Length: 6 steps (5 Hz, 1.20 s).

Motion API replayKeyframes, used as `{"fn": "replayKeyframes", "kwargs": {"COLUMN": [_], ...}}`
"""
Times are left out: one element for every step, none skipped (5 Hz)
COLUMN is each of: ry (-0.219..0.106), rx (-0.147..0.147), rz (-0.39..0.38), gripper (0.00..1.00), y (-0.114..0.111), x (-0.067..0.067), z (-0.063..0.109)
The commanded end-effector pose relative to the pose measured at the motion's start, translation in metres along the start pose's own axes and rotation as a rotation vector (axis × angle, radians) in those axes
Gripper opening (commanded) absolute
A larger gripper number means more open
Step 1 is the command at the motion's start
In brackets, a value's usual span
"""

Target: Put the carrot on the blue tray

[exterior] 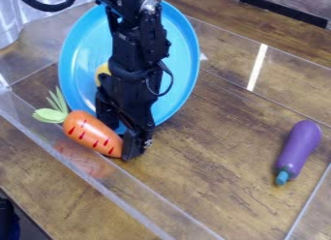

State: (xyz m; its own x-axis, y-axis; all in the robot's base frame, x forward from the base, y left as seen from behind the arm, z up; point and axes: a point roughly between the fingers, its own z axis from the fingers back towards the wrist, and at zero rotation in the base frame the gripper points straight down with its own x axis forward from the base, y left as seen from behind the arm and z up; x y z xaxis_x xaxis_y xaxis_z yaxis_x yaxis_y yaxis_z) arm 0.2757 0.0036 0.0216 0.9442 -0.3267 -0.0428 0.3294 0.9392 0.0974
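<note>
Black claw (130, 145) parts stand wide open at the lower end of the dark arm (135, 55), reaching down toward the wooden desk (214, 181) beside the near edge of the blue tray (181, 41). One finger is at the upper right side of the orange carrot (93, 134), and the other is by its tapered end; whether either actually presses on it, the view does not settle. No closed grip shows. The carrot lies outside the tray, just left of the claw in the view, its tapered end next to the fingers and its pale green leafy top (53, 109) pointing away from them, toward the upper left. Short red dashes mark its upper surface. Inside the tray, a yellow ball (103, 72) is partly hidden behind the arm. Well apart from all this, a purple eggplant (299, 149) lies on the right side of the desk, its teal tip toward the lower left.
</note>
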Motion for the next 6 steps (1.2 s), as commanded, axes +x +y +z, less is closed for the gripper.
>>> {"fn": "replayKeyframes", "kwargs": {"ry": [-0.002, -0.001, -0.01, -0.021, -0.028, -0.033], "rx": [0.004, 0.01, 0.014, 0.017, 0.024, 0.029], "rz": [0.017, 0.016, 0.01, 0.005, -0.001, -0.005], "gripper": [0.0, 0.0, 0.0, 0.0, 0.0, 0.0], "y": [0.004, 0.005, 0.007, 0.008, 0.01, 0.012], "x": [-0.001, 0.0, 0.003, 0.006, 0.008, 0.011], "z": [-0.002, -0.001, 0.005, 0.008, 0.012, 0.012]}}
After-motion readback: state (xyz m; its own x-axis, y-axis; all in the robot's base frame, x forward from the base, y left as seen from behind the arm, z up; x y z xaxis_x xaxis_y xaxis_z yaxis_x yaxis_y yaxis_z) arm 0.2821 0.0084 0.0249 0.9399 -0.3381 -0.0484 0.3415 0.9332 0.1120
